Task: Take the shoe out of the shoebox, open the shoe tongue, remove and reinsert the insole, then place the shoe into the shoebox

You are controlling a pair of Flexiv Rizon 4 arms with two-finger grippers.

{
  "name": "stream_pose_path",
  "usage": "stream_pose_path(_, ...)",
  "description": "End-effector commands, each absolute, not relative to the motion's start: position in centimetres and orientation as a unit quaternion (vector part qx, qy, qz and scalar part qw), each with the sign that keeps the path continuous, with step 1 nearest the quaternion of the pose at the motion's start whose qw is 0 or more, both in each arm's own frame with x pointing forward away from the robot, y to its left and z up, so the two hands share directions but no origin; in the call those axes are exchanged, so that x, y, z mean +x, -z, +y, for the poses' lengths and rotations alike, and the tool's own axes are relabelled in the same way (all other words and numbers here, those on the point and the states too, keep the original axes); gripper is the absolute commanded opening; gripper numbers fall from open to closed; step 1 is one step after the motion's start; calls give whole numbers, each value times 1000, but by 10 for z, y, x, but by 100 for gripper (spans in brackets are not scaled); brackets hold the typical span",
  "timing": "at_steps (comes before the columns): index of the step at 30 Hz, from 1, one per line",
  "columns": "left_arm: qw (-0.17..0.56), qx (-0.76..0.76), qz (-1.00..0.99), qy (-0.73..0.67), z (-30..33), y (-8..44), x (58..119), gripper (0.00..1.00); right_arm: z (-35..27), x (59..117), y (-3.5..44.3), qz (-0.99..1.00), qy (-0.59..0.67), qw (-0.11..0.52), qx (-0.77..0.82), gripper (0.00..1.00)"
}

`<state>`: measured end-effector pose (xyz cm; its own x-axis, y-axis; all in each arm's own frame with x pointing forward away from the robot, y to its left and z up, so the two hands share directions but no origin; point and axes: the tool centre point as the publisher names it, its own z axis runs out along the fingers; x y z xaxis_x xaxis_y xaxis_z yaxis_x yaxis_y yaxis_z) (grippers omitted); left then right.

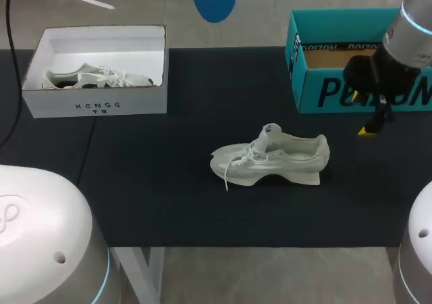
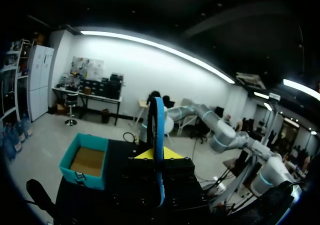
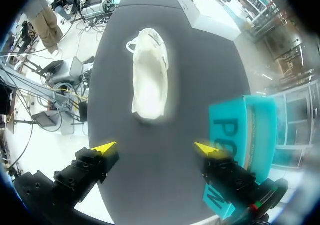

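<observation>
Shoe [image 1: 273, 157] sits upright on the black mat [image 1: 155, 182] mid-table, well apart from the teal shoebox [image 1: 331, 91]. The right gripper [image 3: 156, 148] hangs near the box — fingers spread wide, empty. The left gripper [image 2: 159, 156] clamps a blue insole [image 2: 158, 130] edge-on.

Robotics lab: workbench [image 2: 88, 96], strip lighting [image 2: 165, 49], other robot arms [image 2: 220, 132].

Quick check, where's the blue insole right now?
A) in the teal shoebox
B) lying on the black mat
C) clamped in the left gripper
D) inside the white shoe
C: the blue insole stands edge-on, pinched between the yellow tips of the left gripper.
</observation>
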<state>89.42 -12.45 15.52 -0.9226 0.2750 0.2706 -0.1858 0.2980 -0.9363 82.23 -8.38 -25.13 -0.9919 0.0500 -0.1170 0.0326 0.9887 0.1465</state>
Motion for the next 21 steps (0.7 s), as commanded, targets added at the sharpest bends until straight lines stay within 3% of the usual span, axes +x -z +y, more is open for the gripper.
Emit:
stream_pose_path(1, 194, -28, -783, -591, -125, -156, 894, 0, -85, 821, 251, 995, -72, 61, 20, 100)
stream_pose_path(21, 194, -28, -783, -591, -125, -156, 894, 0, -19, 838, 259, 992, -94, 63, 49, 100)
